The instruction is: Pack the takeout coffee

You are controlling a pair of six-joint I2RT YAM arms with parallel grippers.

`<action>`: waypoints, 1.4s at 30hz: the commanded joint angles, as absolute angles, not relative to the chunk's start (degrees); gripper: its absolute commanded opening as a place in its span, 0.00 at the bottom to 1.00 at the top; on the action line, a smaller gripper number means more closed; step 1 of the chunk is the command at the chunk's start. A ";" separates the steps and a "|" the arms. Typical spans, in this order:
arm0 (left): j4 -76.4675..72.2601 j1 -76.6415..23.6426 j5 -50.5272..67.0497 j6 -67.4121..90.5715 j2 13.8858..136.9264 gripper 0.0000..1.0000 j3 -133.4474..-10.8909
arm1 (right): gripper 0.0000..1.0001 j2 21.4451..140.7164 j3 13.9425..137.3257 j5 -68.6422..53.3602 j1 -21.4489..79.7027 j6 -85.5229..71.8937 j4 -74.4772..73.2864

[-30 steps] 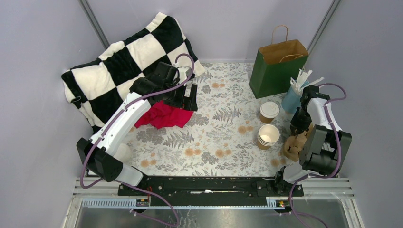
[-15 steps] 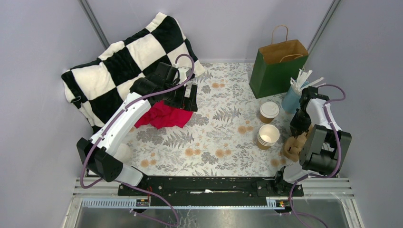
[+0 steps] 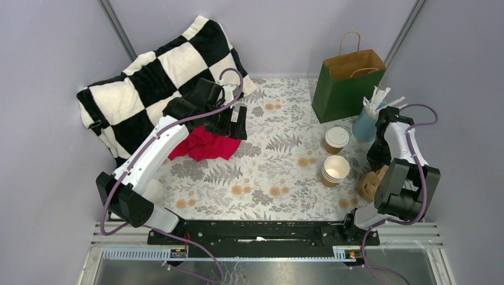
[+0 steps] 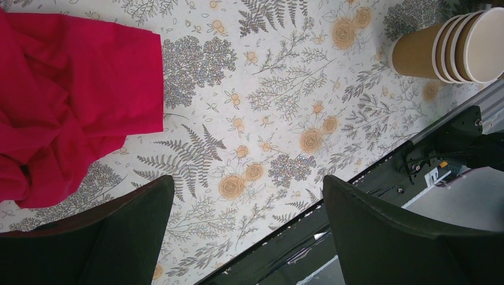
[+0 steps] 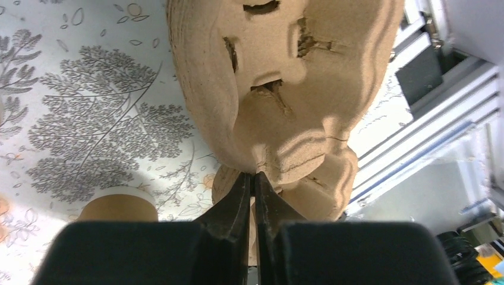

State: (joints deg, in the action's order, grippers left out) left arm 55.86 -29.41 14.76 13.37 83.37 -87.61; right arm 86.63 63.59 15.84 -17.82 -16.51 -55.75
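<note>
The right gripper [image 5: 254, 176] had its two fingers pressed together on a thin edge of the cardboard cup carrier [image 5: 279, 77], pinching it. The carrier hung tilted in front of the wrist camera, with the flowered tablecloth [image 5: 89, 107] behind it. From above, the carrier [image 3: 369, 183] sat at the right edge of the table, close to the right arm's base.

The left gripper [image 4: 246, 181] had its fingers spread wide apart and held nothing. It hovered over the tablecloth beside a crumpled red cloth [image 4: 71, 101], with a stack of lidless brown cups [image 4: 451, 50] farther off.

The coffee cup [image 3: 337, 139], brown with a white lid, stood upright on the tablecloth, untouched by either arm. It was just behind the stack of lidless cups and near the foot of the green paper bag [image 3: 347, 83], which stood open at the back right. A blue cup of white sticks [image 3: 364, 124] stood just right of the coffee cup. A black-and-white checked blanket [image 3: 148, 83] lay at the back left.
</note>
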 commanded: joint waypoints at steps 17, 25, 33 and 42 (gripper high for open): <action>54.30 -29.71 14.49 12.81 82.37 0.99 -87.91 | 0.00 92.98 68.55 38.62 -6.33 -20.26 -61.17; 54.42 -29.66 14.15 12.74 82.44 0.99 -87.97 | 0.09 93.10 74.34 23.35 -6.42 -18.39 -58.64; 54.32 -29.71 14.39 12.83 82.62 0.99 -88.12 | 0.43 87.94 74.39 12.81 -6.50 -18.63 -63.61; 54.32 -30.01 14.68 12.83 82.35 0.99 -88.20 | 0.53 85.26 66.44 1.01 -6.77 -19.96 -62.02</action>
